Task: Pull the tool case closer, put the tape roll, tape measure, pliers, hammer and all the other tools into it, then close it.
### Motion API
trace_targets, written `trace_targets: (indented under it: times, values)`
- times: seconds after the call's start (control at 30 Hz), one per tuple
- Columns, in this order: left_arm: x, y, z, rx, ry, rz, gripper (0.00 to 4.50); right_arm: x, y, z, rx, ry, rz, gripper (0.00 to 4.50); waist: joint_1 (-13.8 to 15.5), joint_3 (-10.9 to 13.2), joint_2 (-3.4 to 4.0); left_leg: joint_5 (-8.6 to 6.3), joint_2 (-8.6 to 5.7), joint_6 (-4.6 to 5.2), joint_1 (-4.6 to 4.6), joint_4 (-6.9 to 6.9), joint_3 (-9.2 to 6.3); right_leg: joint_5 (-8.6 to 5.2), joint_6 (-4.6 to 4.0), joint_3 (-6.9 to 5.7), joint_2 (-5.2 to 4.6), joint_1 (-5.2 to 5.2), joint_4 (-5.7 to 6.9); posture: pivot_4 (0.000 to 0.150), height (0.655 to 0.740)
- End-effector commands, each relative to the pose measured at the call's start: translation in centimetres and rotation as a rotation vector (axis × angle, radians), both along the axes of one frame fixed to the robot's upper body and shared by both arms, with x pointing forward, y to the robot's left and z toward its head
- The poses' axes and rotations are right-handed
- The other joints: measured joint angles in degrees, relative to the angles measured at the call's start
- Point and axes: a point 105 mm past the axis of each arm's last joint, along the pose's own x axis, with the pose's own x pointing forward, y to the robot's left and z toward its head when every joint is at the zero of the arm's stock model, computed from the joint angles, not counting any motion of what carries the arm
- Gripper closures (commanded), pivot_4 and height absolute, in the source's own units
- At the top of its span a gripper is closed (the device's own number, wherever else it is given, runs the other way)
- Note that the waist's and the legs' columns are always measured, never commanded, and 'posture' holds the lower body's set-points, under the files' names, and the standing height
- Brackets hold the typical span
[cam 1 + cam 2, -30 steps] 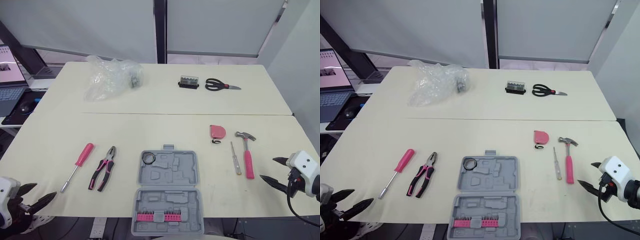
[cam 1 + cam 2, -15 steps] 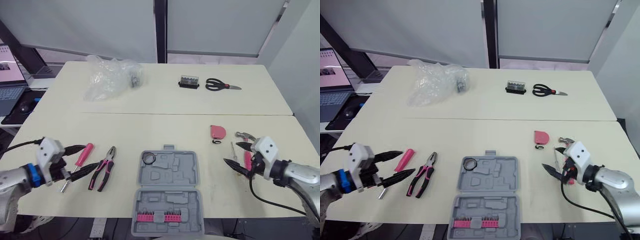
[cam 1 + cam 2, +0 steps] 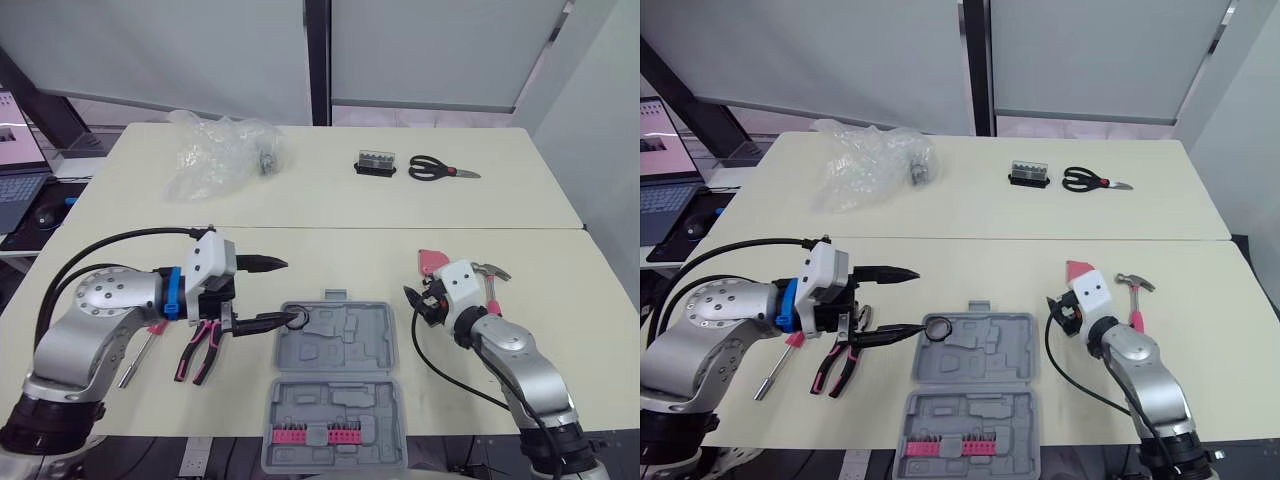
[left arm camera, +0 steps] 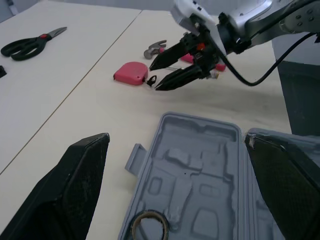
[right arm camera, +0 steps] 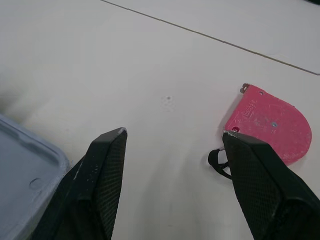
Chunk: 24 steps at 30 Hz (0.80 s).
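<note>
both arms swung in from the counter's near corners: left gripper [image 3: 283,291] wide open at the open tool case's [image 3: 335,385] 10 o'clock corner, right gripper [image 3: 415,304] open at 7 o'clock of the tape measure [image 3: 433,262], nothing grasped yet.

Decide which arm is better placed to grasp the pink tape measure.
Right: the right gripper is open beside the pink tape measure; the left gripper hovers open at the grey tool case.

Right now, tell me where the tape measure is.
In the left eye view the tape measure lies right of the tool case, just beyond the right gripper, with the hammer on its right.
</note>
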Motion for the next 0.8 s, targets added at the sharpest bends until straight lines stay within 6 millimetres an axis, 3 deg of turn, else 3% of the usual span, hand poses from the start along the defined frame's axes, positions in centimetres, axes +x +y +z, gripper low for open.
trace_targets:
  times: [0.03, 0.8]
  values:
    - [-0.2, -1.1, 0.6, -0.005, -0.036, -0.045, 0.00, 0.7, -0.5, 0.6, 0.005, -0.018, -0.076, 1.28, -0.05, 0.00, 0.00, 0.00, 0.00, 0.00, 0.00, 0.00, 0.00, 0.00, 0.00, 0.00, 0.00, 0.00, 0.00, 0.150, 0.7400]
    - [0.0, -2.6, 0.2, -0.023, -0.052, -0.081, 0.00, 2.6, -1.2, -1.2, 0.089, 0.029, -0.270, 1.28, -0.07, 0.00, 0.01, 0.00, 0.00, 0.00, -0.01, 0.00, 0.01, 0.00, 0.00, 0.02, 0.01, -0.04, 0.01, 0.150, 0.7400]
